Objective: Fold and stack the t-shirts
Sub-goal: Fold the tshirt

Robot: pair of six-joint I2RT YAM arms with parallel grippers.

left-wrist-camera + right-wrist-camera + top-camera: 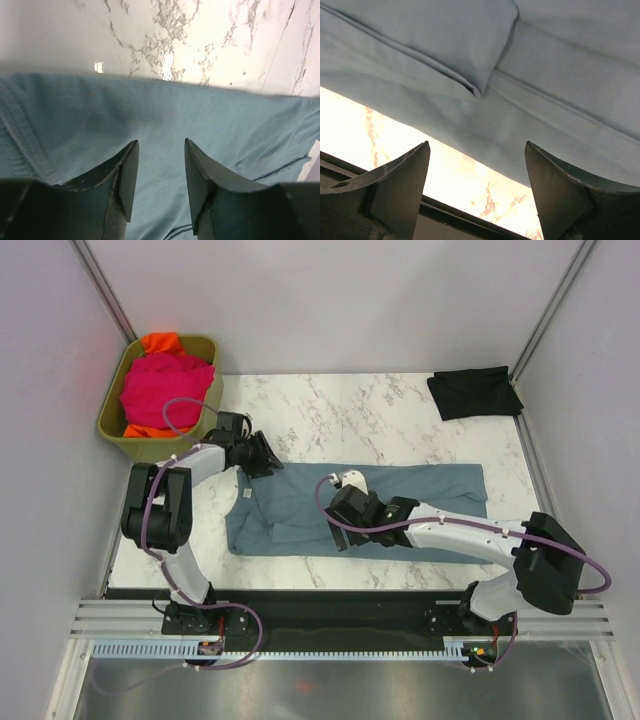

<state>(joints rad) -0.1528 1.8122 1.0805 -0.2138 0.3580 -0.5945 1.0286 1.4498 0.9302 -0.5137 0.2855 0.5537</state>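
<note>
Marble table [350, 410], blue-grey t-shirt [440, 490] (folded lengthwise), right gripper [477, 147] parted

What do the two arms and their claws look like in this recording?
The left arm and right arm have white links joined by bulky black joint housings. A mauve-grey cable loops loosely along each arm. The left claw and right claw each carry two dark, matte, wedge-shaped fingers that taper to blunt tips. No markings can be made out.
</note>
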